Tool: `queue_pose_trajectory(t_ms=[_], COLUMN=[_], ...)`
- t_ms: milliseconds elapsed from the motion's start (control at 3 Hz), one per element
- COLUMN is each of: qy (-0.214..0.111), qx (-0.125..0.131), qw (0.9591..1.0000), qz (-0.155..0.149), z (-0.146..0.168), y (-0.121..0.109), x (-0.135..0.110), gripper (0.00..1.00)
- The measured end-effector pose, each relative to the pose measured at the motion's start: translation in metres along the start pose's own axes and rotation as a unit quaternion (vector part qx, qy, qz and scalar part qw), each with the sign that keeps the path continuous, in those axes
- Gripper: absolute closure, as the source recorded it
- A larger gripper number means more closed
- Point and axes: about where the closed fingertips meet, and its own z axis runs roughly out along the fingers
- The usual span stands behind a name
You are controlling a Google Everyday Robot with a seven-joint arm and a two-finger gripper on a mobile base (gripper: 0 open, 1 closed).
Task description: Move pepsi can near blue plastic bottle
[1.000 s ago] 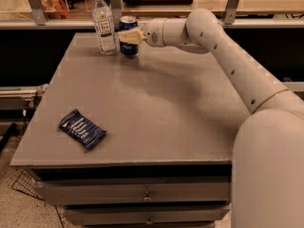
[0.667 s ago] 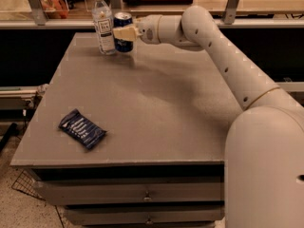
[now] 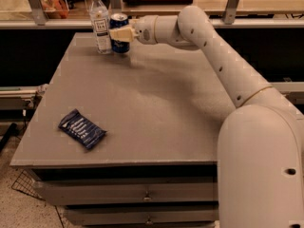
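Observation:
The pepsi can (image 3: 118,22), dark blue with a silver top, stands upright at the table's far left, right beside the blue plastic bottle (image 3: 99,23). The bottle is tall and clear with a white cap and a white label. My gripper (image 3: 118,34) reaches in from the right at the end of the long white arm, and its cream fingers are opening around the can's middle. The can's base is at the table surface or just above it; I cannot tell which.
A flat dark blue snack packet (image 3: 81,128) lies near the front left of the grey table (image 3: 156,108). A shelf rail and metal posts (image 3: 34,4) run behind the table's far edge. Drawers sit under the front edge.
The gripper has carried the can further left, from a gap away from the bottle to right beside it.

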Motion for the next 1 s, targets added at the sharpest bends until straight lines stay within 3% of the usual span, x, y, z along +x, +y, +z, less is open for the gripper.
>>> queue_pose_trajectory(t_ms=[1000], qy=[0.011], qx=[-0.009], qw=[0.9998], qz=[0.011], z=[-0.004], y=[0.000], x=[0.018], gripper=[0.12])
